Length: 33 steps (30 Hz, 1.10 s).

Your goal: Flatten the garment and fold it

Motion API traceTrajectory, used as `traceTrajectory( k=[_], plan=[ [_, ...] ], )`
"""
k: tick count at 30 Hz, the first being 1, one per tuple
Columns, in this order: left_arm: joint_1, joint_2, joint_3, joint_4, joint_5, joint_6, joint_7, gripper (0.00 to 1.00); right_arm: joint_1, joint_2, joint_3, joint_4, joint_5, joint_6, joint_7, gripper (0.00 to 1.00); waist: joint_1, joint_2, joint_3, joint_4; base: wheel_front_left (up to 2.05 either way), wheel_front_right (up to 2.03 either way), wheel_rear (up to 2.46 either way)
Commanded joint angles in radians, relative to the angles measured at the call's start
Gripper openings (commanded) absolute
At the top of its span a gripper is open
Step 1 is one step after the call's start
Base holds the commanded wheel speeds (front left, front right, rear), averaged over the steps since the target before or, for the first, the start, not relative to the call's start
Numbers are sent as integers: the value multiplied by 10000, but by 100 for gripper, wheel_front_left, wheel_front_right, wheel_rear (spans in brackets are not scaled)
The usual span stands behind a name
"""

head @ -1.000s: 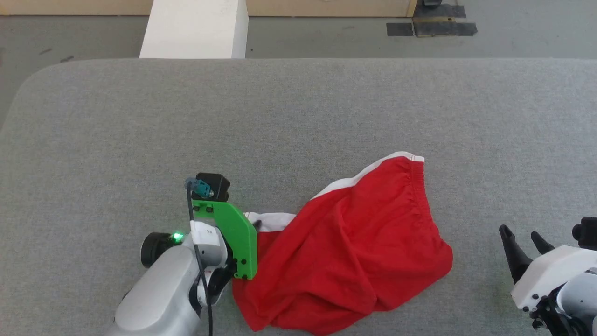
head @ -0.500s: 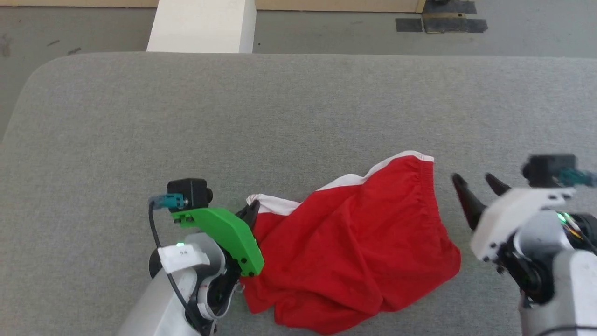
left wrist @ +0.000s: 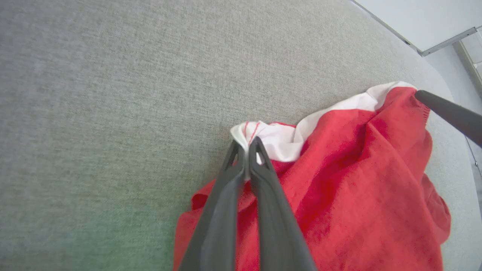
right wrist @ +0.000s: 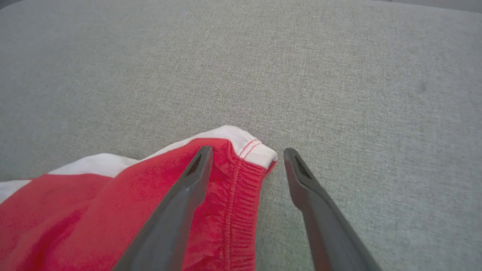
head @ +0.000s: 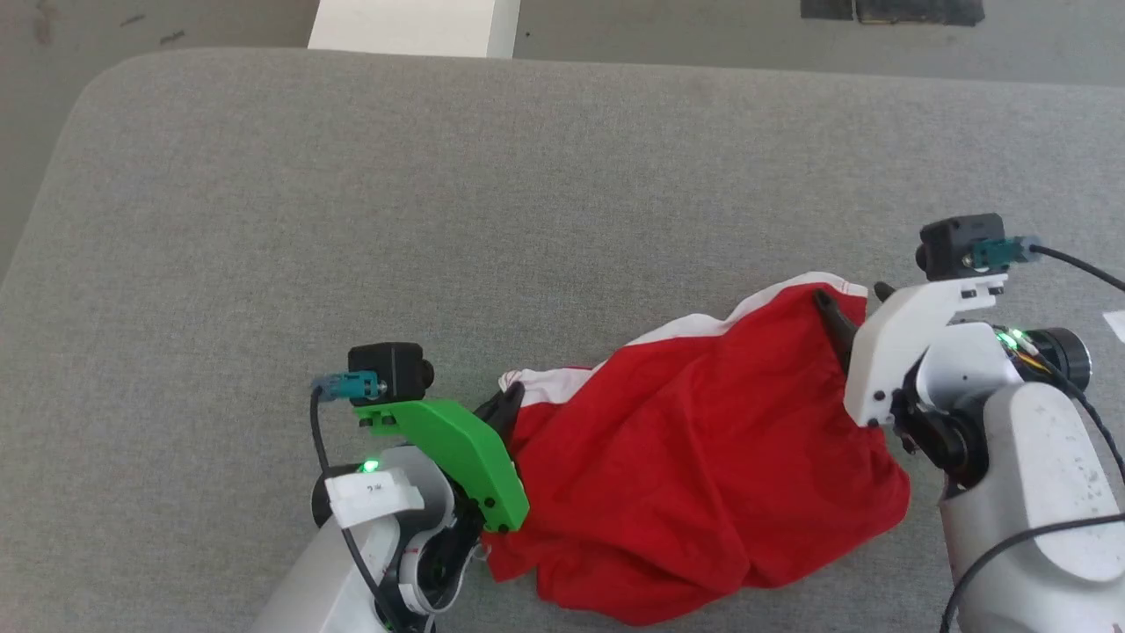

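- Head view: the garment lies crumpled at lower centre on the grey padded surface.
- The left gripper, at lower left, reaches rightward and is clenched on the garment's white-banded corner.
- The right gripper, at centre right, points up-left with its fingers spread astride the opposite corner.

a grey, felt-like table with a rounded far-left corner spreads across the head view. beyond its far edge lies a dull grey floor, where a white block stands close to the table's rim. further right on the floor sit dark patches, possibly tape. a small white tag, likely on the right arm's cable, shows at the right border.
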Motion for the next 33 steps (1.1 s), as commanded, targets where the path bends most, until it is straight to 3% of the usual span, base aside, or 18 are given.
traceTrajectory(
  k=[1,6,7,8,9,18,23,28,33],
  plan=[
    [-78,-20,-39,-3,14,-55,-29,0,-228,-8,23,220,-123,-13,-111,100,0,0,126,36,0,0,0],
    [-109,-74,-153,30,32,-93,-30,0,-515,-8,102,854,-163,-13,-195,100,0,0,263,42,0,0,0],
    [-107,-85,-170,42,29,-99,-36,0,-550,-8,114,950,-138,-13,-196,57,0,0,278,38,0,0,0],
    [-108,-88,-184,51,32,-104,-37,0,-578,-8,113,984,-149,-13,-255,35,0,0,289,34,0,0,0],
    [-111,-92,-201,60,35,-111,-41,0,-604,-8,112,1015,-157,-13,-337,0,0,0,292,26,0,0,0],
    [-60,-130,-198,101,-25,-173,-207,0,-421,-8,321,638,-9,-13,-680,0,0,0,-83,-97,0,0,0],
    [-185,-151,279,-200,-351,-343,-586,0,-179,-8,522,-252,765,-13,-304,0,0,0,-448,-224,0,0,0],
    [-1367,286,821,-421,-189,-528,-723,0,-883,-356,867,-1409,1439,-13,491,0,0,0,-597,-390,0,0,0],
    [-3299,692,1112,173,15,-914,-489,0,-2403,-674,1010,-1785,2469,-13,1272,0,0,0,-518,-534,0,0,0]
  ],
)
